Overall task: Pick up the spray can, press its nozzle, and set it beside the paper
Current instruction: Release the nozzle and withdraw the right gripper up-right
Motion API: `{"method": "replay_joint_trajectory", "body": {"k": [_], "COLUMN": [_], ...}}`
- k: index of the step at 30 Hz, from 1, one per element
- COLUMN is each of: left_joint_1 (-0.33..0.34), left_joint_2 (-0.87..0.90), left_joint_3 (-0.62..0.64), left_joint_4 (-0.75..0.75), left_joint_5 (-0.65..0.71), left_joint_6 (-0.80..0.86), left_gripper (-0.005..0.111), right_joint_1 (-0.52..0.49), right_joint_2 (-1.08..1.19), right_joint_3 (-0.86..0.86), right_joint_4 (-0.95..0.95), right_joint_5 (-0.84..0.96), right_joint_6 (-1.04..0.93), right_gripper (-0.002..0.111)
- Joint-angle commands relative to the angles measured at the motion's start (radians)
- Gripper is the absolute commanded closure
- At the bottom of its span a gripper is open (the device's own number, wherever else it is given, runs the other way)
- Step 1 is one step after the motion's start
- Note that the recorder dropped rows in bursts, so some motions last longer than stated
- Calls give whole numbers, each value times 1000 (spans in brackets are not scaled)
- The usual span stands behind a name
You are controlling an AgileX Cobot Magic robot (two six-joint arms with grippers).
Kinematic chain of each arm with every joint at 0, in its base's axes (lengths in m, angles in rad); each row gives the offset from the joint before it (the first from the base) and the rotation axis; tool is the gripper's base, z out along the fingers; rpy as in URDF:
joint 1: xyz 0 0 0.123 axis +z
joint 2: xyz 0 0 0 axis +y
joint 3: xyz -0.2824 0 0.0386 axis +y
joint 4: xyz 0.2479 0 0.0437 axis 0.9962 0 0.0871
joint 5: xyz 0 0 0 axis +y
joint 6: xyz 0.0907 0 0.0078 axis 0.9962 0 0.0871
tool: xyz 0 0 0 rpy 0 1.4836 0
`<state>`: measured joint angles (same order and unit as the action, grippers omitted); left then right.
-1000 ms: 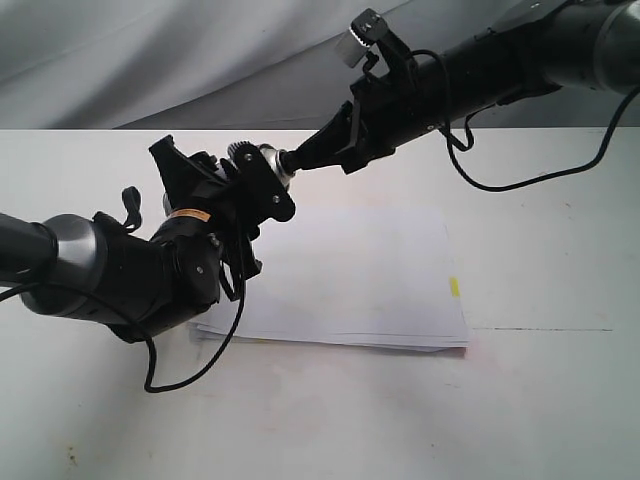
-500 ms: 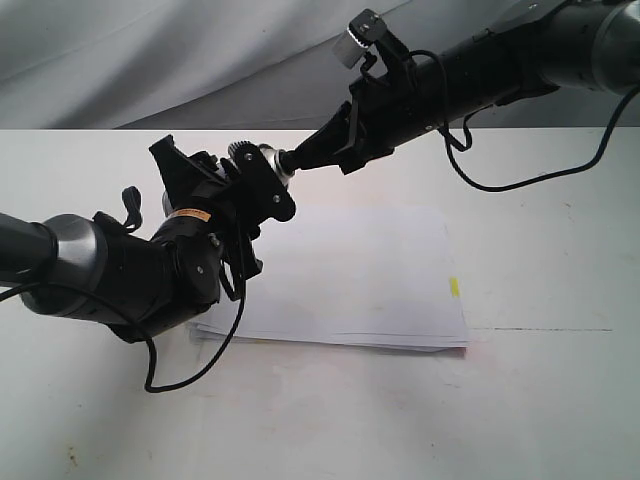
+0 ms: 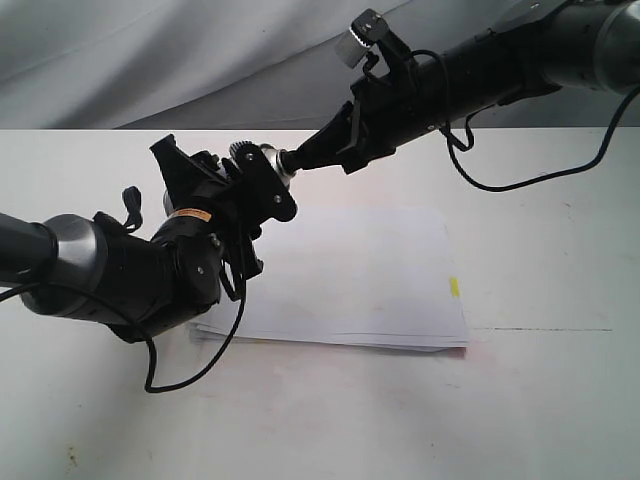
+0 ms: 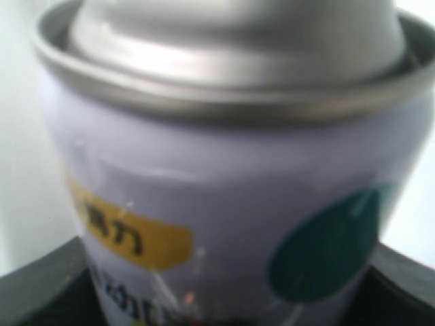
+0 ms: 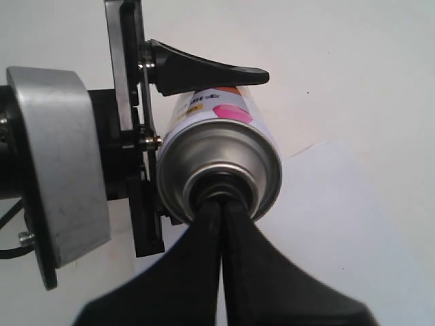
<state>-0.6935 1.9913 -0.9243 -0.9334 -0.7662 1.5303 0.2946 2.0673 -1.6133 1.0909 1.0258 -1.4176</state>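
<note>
Exterior view: spray can [image 3: 268, 160] clamped in left end effector [image 3: 243, 172].

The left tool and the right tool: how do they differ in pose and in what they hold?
The left tool is shut on the spray can, holding it off the table; the right tool is shut with nothing between its fingers. The left tool points nearly level from low down; the right tool slants down from higher up, its tips against the centre of the can's silver top. Both are black and touch the can.
</note>
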Motion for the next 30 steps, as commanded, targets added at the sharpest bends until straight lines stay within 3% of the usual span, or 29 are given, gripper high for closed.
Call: {"method": "replay_joint_trajectory", "body": {"k": [1, 15, 23, 27, 30], "left_joint_1": [-9, -9, -9, -9, -9], "left_joint_2": [-9, -9, -11, -11, -11], "left_joint_3": [-13, -13, -13, -13, -13], "left_joint_4": [55, 55, 52, 51, 51], "left_joint_5": [-40, -42, -63, -75, -75], "left_joint_6": [-12, -12, -13, -50, -94], "left_gripper": [107, 107, 107, 107, 107], "right_joint_1": [-33, -56, -222, -364, -431], "right_joint_2": [-32, -59, -217, -439, -713], "right_joint_3": [-6, -6, 7, 181, 430], "right_joint_4": [-8, -37, -90, -73, -118], "right_joint_5": [58, 60, 185, 187, 78], "right_joint_6": [-1, 21, 149, 188, 224], "right_gripper": [108, 108, 108, 108, 108]}}
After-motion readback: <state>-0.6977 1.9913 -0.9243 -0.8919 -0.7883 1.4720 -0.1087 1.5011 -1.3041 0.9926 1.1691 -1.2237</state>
